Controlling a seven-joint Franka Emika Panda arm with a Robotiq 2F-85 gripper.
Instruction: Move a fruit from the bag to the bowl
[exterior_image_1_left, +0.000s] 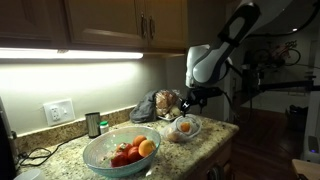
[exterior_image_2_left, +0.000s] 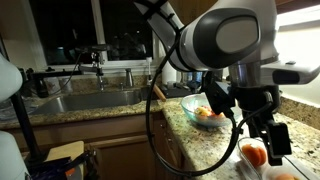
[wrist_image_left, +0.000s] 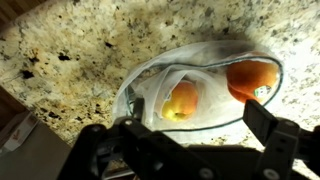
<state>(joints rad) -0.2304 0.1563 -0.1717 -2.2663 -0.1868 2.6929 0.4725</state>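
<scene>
The jaws are spread wide and hold nothing, hanging just above the bag (wrist_image_left: 210, 90), which lies on the speckled table (wrist_image_left: 70, 60). Through its clear plastic show an orange fruit (wrist_image_left: 182, 100) and, to the right, a second fruit (wrist_image_left: 250, 78). In an exterior view the bowl (exterior_image_1_left: 98, 160), holding fruit, sits near the bag's left, and a dark cloth bag (exterior_image_1_left: 150, 105) lies behind.

Exterior views face the desk (exterior_image_1_left: 65, 148) from opposite ends, sharing the bowl (exterior_image_1_left: 100, 152); wrist view looks down onto the bag (wrist_image_left: 208, 85).
</scene>
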